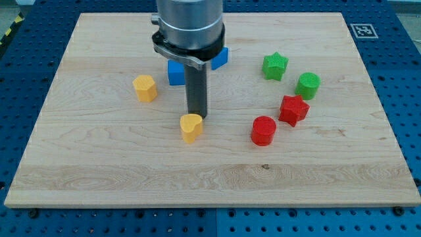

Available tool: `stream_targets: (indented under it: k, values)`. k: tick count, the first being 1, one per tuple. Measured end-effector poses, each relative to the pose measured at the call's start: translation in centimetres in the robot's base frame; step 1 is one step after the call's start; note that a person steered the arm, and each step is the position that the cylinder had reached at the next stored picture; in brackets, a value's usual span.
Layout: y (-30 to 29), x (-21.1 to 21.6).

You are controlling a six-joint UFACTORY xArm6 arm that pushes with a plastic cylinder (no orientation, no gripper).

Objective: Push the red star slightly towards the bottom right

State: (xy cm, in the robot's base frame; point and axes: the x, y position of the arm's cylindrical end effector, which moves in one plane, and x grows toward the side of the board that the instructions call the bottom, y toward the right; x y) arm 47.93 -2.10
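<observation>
The red star (293, 109) lies in the right half of the wooden board (99, 178), a little above the board's middle height. It is hemmed in on two sides: the red cylinder (263, 130) sits just beside it at its lower left, the two looking close to touching, and the green cylinder (307, 85) stands just beside it at the upper right. The green star (275, 66) lies farther up and to the left of that pair. Toward the view's bottom and right of the red star the wood is bare all the way to the board's right edge and its near edge, so that quarter holds open room.

My tip (197, 116) is well apart from the red star, off to its left near the board's centre. The rod carries nothing; its lower end stands just behind the yellow heart-shaped block (191, 127), right at that block's far edge, and whether the two actually touch I cannot tell. The red cylinder lies between my tip and the red star.

Farther left, the yellow block with flat faces (145, 87) sits alone with clear wood around it. Two blue blocks lie at the far side beneath the arm's body: one blue cube (175, 72) to the left of the rod, and a second blue block (220, 58) to its right, partly hidden by the arm's housing so that its shape is unclear.
</observation>
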Motion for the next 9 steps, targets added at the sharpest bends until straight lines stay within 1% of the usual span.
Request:
stream_targets:
  k: [1, 2, 3, 5, 7, 9]
  values:
    - [0.4, 0.3]
    - [0.3, -0.8]
    - [-0.8, -4.2]
    - [-1.5, -4.4]
    - [-5.6, -4.4]
    - [-5.2, -4.4]
